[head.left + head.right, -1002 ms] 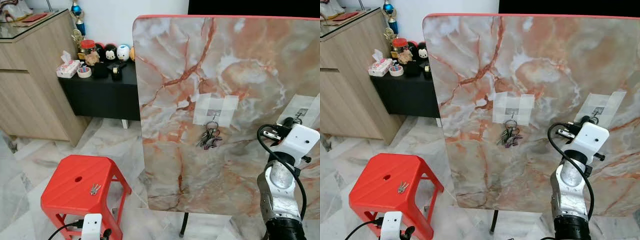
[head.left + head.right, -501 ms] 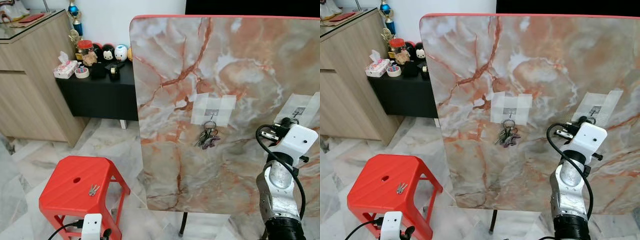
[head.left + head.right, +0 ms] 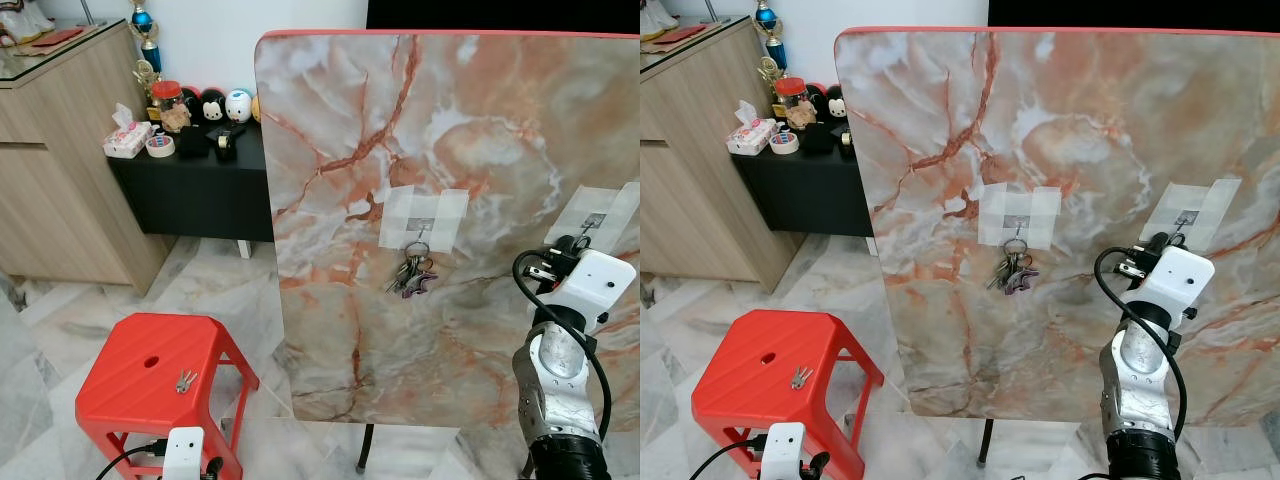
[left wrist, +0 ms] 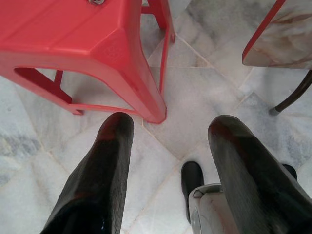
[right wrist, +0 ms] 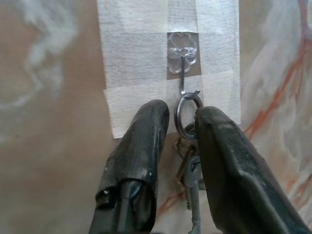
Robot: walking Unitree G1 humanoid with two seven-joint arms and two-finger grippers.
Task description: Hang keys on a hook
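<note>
Right wrist view: right gripper (image 5: pixel 181 124) around key ring (image 5: pixel 188 111)

2 head eyes looking down at marble board (image 3: pixel 450 200), wrist cameras close along gripper fingers

Red stool (image 3: pixel 150 372) on marble floor (image 3: pixel 230 275) — black sideboard (image 3: pixel 195 185) behind.

The right arm is reaching up, its gripper (image 5: pixel 178 122) slightly open. The left gripper (image 4: pixel 168 141) is hanging low, fingers spread.
</note>
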